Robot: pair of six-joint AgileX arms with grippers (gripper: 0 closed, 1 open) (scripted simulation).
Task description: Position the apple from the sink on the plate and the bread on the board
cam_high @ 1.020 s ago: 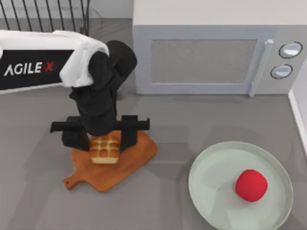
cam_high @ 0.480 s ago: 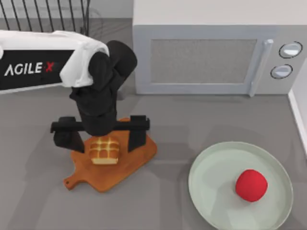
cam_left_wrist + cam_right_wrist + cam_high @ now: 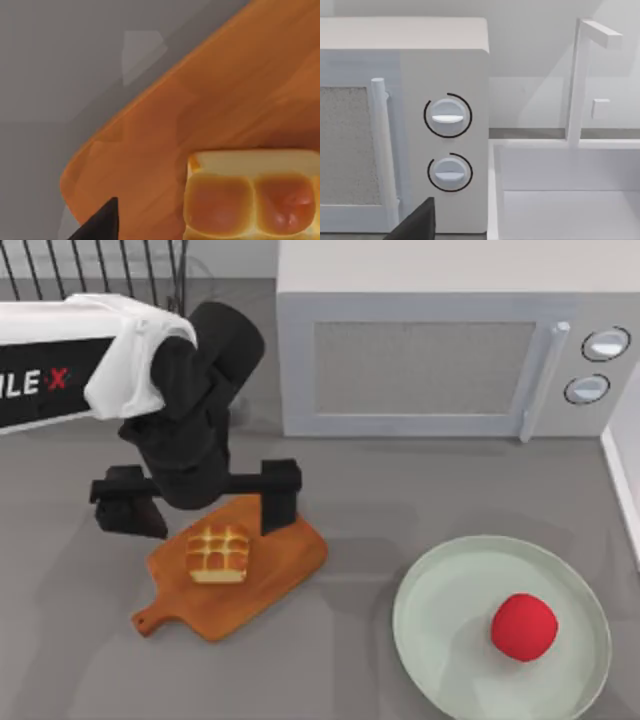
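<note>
The golden-brown bread [image 3: 218,553] lies flat on the orange-brown board [image 3: 290,565], left of the table's middle. In the left wrist view the bread [image 3: 250,195] rests on the board [image 3: 200,100], with one dark fingertip [image 3: 100,222] beside it. My left gripper [image 3: 207,524] hangs open just above the bread's far edge, its fingers spread wider than the loaf and touching nothing. The red apple [image 3: 524,627] sits inside the pale mint plate [image 3: 440,590] at the front right. My right arm is parked off the top view's right side.
A grey microwave [image 3: 430,350] stands along the back, its knobs [image 3: 447,117] close in the right wrist view. The white sink [image 3: 560,200] lies at the right edge [image 3: 625,470]. A black wire rack [image 3: 100,270] stands at the back left. Bare table separates board and plate.
My left gripper let go of the bread, opened wide, then rose and drew back toward the far left. The bread stays on the board. The apple and plate have not moved.
</note>
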